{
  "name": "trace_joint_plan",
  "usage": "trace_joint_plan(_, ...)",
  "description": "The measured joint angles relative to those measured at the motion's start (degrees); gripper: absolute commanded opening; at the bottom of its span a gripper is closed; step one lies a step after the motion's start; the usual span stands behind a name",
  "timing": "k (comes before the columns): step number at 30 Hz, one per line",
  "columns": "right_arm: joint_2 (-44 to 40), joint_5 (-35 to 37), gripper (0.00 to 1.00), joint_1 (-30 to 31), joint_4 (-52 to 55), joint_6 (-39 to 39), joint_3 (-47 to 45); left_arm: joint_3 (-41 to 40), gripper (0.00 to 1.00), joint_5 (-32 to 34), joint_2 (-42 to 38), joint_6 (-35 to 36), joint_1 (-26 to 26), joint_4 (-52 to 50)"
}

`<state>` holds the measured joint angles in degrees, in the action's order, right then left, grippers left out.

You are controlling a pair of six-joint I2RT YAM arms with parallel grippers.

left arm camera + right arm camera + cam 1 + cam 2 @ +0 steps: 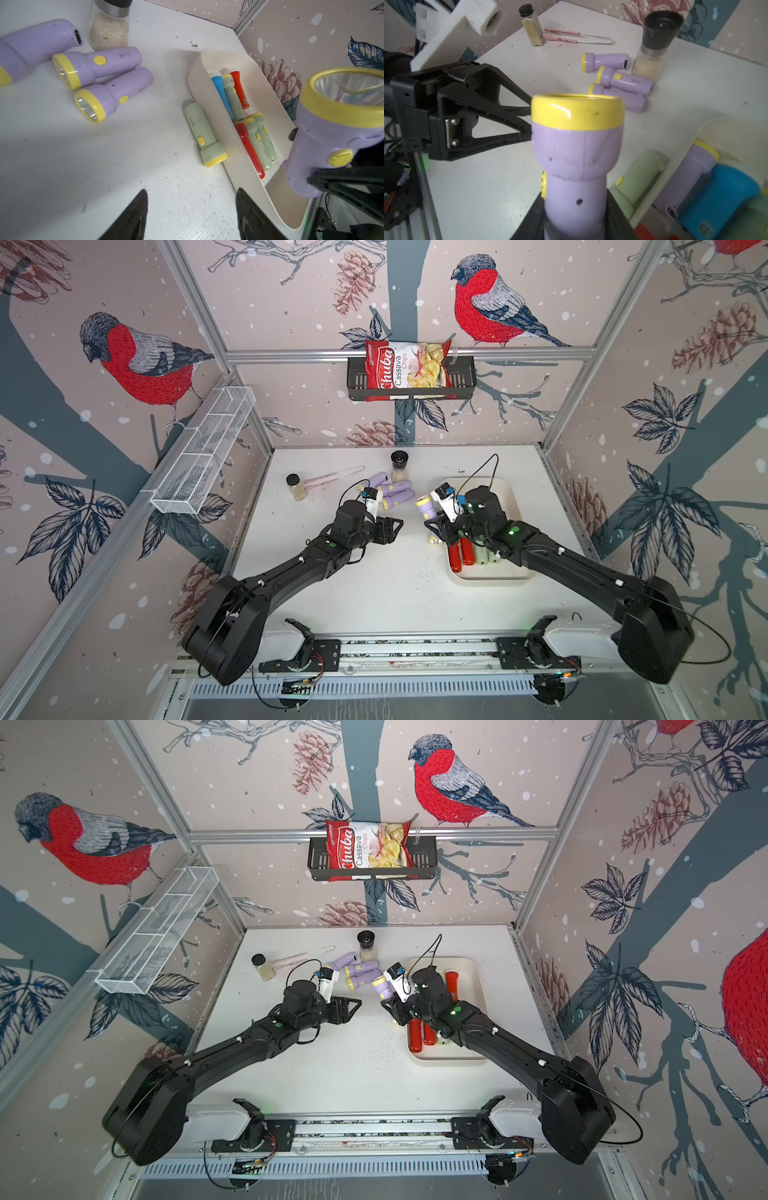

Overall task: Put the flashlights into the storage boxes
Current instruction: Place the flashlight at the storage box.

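While your right gripper (576, 220) clamps the lilac flashlight (577, 145) by its barrel, aloft beside the tray (490, 577), your left gripper (191, 207) gapes empty; it's likely light, stiff, slick: grip below the flared head

Lilac plastic flashlight with yellow head (577, 145): upright, handle clamped in the right gripper (576, 218). Three more lilac flashlights (97, 66): lying clustered ahead of the left gripper (191, 199). Pale green flashlight (204, 133): lying just beside the cream-white rounded plastic tray (245, 187), below the right gripper. The tray holds red, green and blue flashlights (232, 97) side by side.
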<state>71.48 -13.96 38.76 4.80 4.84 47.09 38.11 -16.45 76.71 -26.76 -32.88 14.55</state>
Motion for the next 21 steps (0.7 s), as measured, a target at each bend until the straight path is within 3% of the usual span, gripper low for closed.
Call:
trace_joint_plan(11,-6.6,-3.2,0.20,-14.7,0.8,15.1,-6.6,6.4,0.65,0.0,8.7,-0.3,-7.3,2.4)
trace_joint_plan(21,-8.1,-4.9,0.21,-30.0,10.8,14.5,-6.6,9.2,0.64,-0.5,13.5,-1.3,-8.9,3.2)
